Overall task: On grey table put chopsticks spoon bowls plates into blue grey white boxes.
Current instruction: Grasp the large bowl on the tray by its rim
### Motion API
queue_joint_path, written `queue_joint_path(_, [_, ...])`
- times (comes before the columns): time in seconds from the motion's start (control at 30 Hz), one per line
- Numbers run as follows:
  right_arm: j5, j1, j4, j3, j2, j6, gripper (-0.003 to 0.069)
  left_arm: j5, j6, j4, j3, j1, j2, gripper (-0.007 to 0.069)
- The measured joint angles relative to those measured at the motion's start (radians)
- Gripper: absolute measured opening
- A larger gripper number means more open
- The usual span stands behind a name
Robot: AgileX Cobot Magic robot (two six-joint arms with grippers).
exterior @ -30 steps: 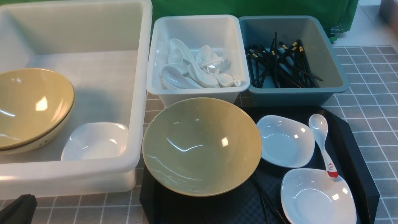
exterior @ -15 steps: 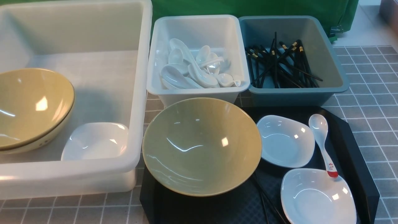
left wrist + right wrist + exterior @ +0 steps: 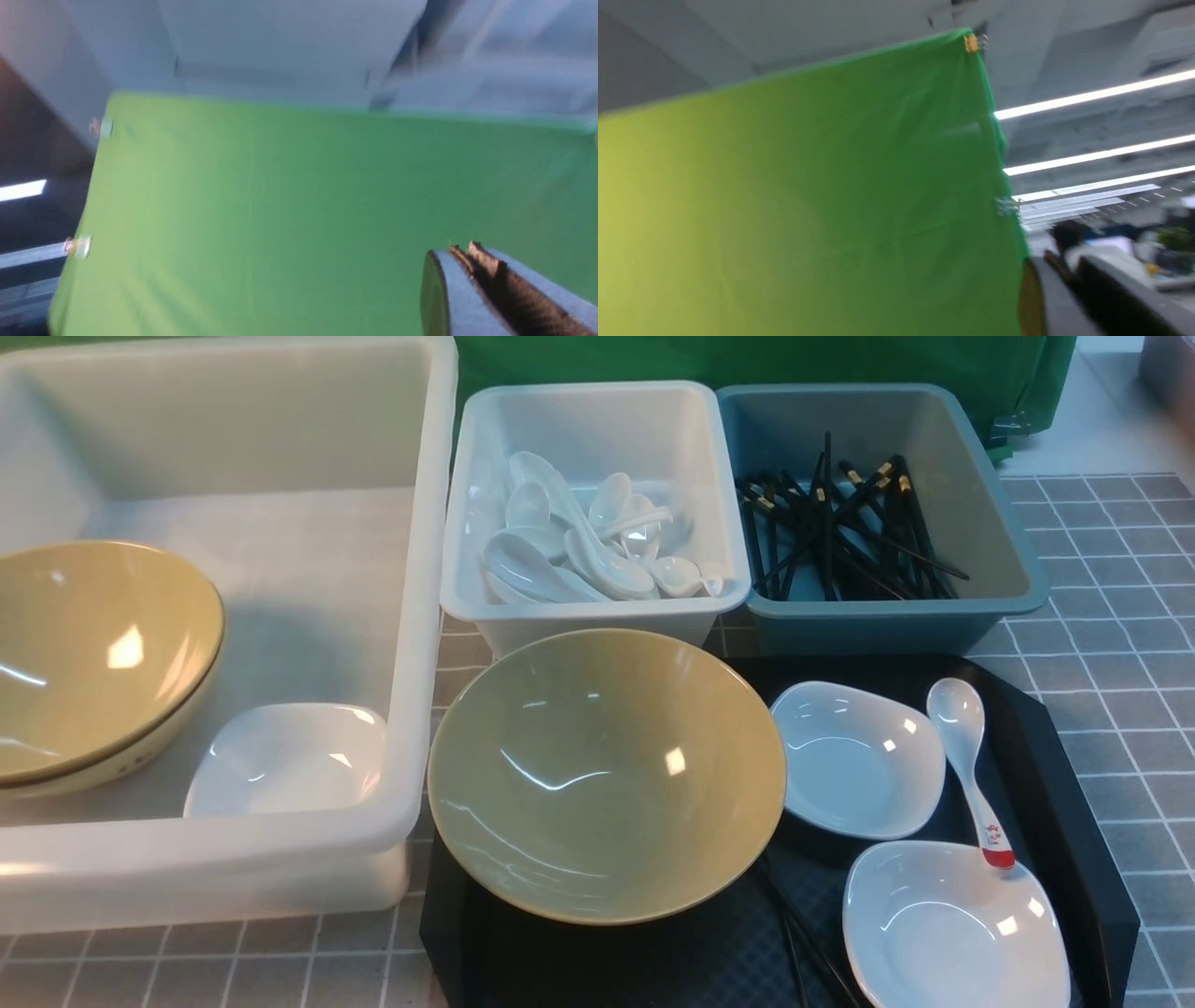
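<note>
On the black tray (image 3: pixel 1055 775) a yellow-green bowl (image 3: pixel 607 775) sits beside two white plates (image 3: pixel 859 756) (image 3: pixel 952 924). A white spoon (image 3: pixel 971 775) rests with its red tip on the nearer plate. Black chopsticks (image 3: pixel 816 943) poke out from under the bowl. No gripper shows in the front view. My left gripper (image 3: pixel 462 249) is shut and empty, facing a green cloth. My right gripper (image 3: pixel 1064 261) is blurred, its jaws close together with nothing between them.
The large white tub (image 3: pixel 420 616) at left holds stacked bowls (image 3: pixel 93 653) and a plate (image 3: pixel 289 756). Behind the tray, the small white bin (image 3: pixel 597 411) holds several spoons and the blue-grey bin (image 3: pixel 990 504) several chopsticks. Grey table (image 3: pixel 1120 644) shows at right.
A dark part of my left arm at the lower left corner of the front view has gone out of frame. Nothing on the table has moved.
</note>
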Motion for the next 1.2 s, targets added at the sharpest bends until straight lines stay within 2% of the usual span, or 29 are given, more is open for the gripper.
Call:
queue_joint_path(0.07, [0.162,0.000,0.000,-0.082,0.078,-0.055,0.0034,0.072,-0.020,0.002,-0.104,0.000,0.148,-0.0008])
queue_joint_path(0.17, [0.289,0.000,0.000,-0.102,0.160,-0.110,0.0034,0.123,-0.071,-0.031,-0.162,0.000,0.293,-0.0008])
queue_joint_path(0.3, [0.551,0.015,0.005,-0.118,0.318,-0.196,0.0034,0.430,-0.106,-0.060,-0.285,-0.034,0.522,-0.0008])
queue_joint_path(0.4, [0.742,0.058,0.034,-0.159,0.406,-0.317,0.0034,0.691,-0.025,-0.086,-0.377,-0.101,0.654,-0.0008])
queue_joint_path(0.43, [0.763,0.061,0.040,-0.165,0.417,-0.327,0.0034,0.704,-0.016,-0.089,-0.377,-0.107,0.661,-0.0008])
queue_joint_path(0.5, [0.846,0.103,0.088,-0.186,0.490,-0.412,0.0034,0.825,0.113,-0.165,-0.439,-0.193,0.753,-0.0008])
queue_joint_path(0.53, [0.853,0.111,0.099,-0.187,0.496,-0.420,0.0034,0.832,0.124,-0.172,-0.443,-0.193,0.761,-0.0008])
queue_joint_path(0.6, [0.848,0.154,0.168,-0.188,0.553,-0.478,0.0034,0.896,0.254,-0.287,-0.484,-0.282,0.862,-0.0008])
queue_joint_path(0.7, [0.777,0.203,0.221,-0.171,0.607,-0.552,0.0034,0.939,0.353,-0.386,-0.537,-0.387,0.980,-0.0008])
queue_joint_path(0.73, [0.773,0.206,0.223,-0.171,0.610,-0.552,0.0034,0.945,0.358,-0.394,-0.542,-0.394,0.988,-0.0008])
queue_joint_path(0.77, [0.755,0.226,0.238,-0.167,0.625,-0.559,0.0034,0.966,0.386,-0.407,-0.574,-0.443,1.056,-0.0008])
queue_joint_path(0.93, [0.740,0.271,0.253,-0.166,0.633,-0.573,0.0034,1.003,0.402,-0.359,-0.700,-0.590,1.263,-0.0008])
queue_joint_path(1.2, [0.740,0.277,0.269,-0.166,0.634,-0.573,0.0034,0.994,0.363,-0.294,-0.834,-0.666,1.593,-0.0008])
